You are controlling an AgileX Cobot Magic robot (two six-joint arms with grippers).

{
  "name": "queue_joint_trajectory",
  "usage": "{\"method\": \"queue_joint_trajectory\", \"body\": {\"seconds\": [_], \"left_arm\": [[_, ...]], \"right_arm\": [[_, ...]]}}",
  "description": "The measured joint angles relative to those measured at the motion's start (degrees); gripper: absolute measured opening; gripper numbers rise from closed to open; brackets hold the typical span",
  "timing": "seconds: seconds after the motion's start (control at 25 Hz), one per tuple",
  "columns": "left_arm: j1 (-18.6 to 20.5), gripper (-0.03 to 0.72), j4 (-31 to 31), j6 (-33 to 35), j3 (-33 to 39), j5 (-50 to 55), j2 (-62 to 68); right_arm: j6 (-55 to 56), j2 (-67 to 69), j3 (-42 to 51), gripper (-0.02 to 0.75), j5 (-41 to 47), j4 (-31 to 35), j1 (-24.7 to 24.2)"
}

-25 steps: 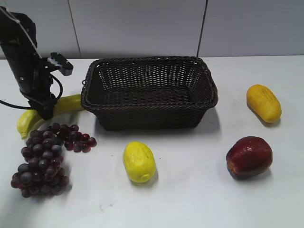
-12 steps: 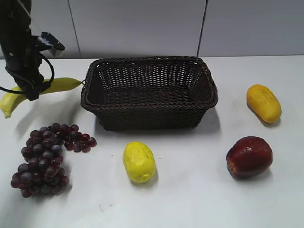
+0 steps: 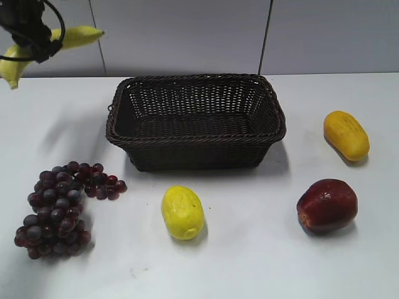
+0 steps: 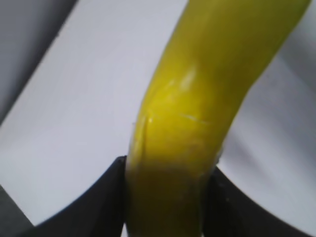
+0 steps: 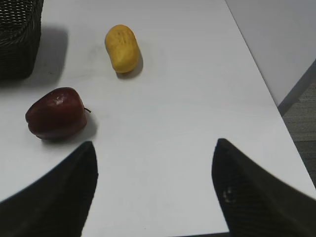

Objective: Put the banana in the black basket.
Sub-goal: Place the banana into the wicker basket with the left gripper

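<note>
Left tool [image 3: 38, 42] clenched on the banana [image 3: 78, 36], held aloft at upper left of frame. Remaining, in judgement: carry right, release into empty black basket [image 3: 195, 138]. Right tool [image 5: 154, 190] released, idle.

I see the left gripper [image 3: 38, 45] at the top left corner, clamped around the middle of the banana [image 3: 78, 37], well above the table [image 3: 262, 249]. The black basket [image 3: 196, 119] sits behind centre with nothing inside. Purple grapes [image 3: 59, 208] lie front left, a yellow lemon-like fruit [image 3: 182, 212] before the basket, a dark red apple [image 3: 326, 205] and an orange-yellow fruit [image 3: 346, 134] on the right.
</note>
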Motion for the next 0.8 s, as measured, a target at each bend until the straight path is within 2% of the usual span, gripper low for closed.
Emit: {"method": "queue_joint_trajectory", "body": {"seconds": [0.16, 0.24, 0.36, 0.48, 0.8], "left_arm": [[-1.9, 0.312, -1.9, 0.0, -6.4, 0.0, 0.0], [-3.3, 0.312, -5.2, 1.2, -8.0, 0.0, -0.1], [-5.9, 0.312, -11.2, 6.5, -8.5, -0.1, -0.1], [-9.4, 0.312, -14.4, 12.1, -8.5, -1.6, 0.3], [-15.1, 0.312, -18.1, 14.9, -8.5, -3.1, 6.2]], "right_arm": [[0.0, 0.0, 0.0, 0.552, 0.0, 0.0, 0.0], [0.0, 0.0, 0.0, 0.552, 0.0, 0.0, 0.0], [0.0, 0.0, 0.0, 0.552, 0.0, 0.0, 0.0], [0.0, 0.0, 0.0, 0.552, 0.0, 0.0, 0.0], [0.0, 0.0, 0.0, 0.552, 0.0, 0.0, 0.0]]}}
